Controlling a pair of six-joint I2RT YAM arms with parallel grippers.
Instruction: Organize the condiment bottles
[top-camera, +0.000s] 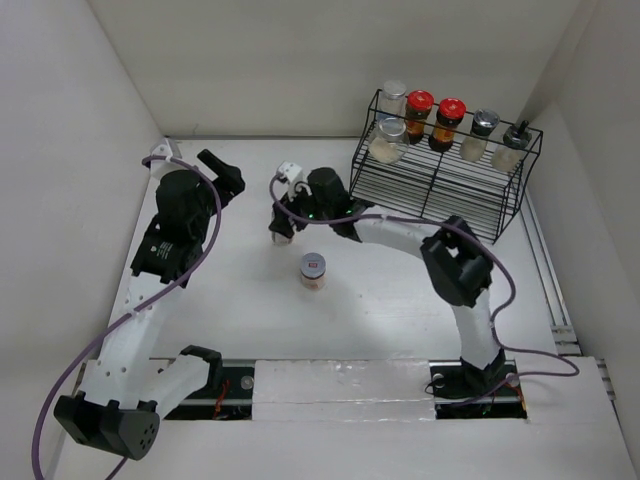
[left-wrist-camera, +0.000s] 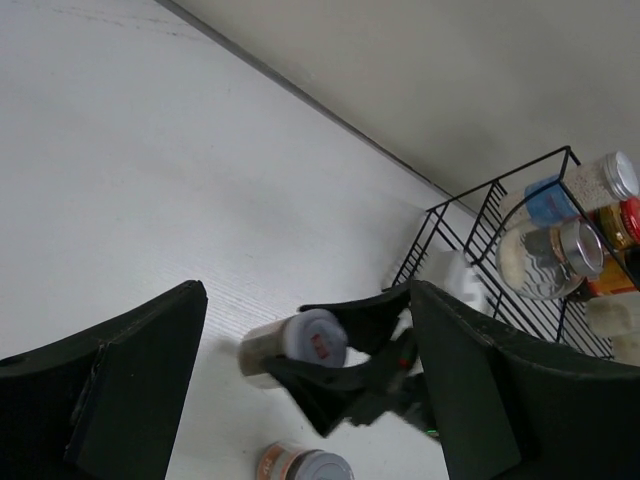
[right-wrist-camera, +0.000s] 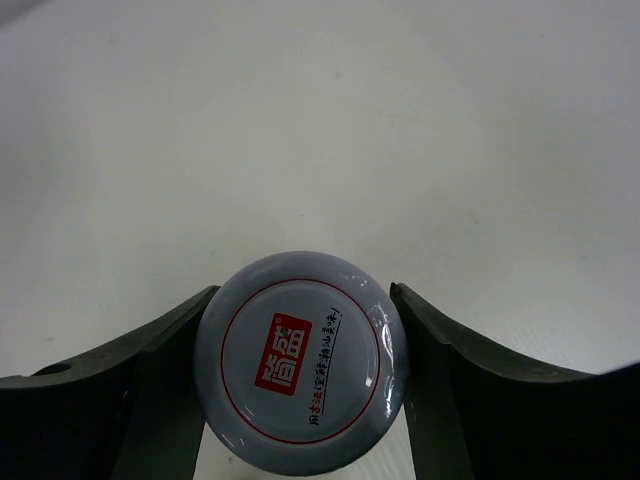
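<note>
my right hand (right-wrist-camera: 300, 292) was pinching the white-lidded jar (right-wrist-camera: 300, 365) by its lid, a finger against each side, out on the desk (top-camera: 230, 300) well to the left of the wire rack (top-camera: 470, 200). i could not tell how firm the squeeze was. that was my worry: the lid was round and glossy, so a shallow hold could let the jar twist or slip out on the lift and roll across the desk. a second loose jar (top-camera: 313, 270) stood near it, further from the rack toward my bases, and a low swing could knock it over. six jars (top-camera: 450, 118) stood close together in the rack, so bringing this one in at a slant could bump a neighbour or catch the wire rim. my left hand (top-camera: 225, 172) hung spread and empty, further left of the rack, out of the way.
</note>
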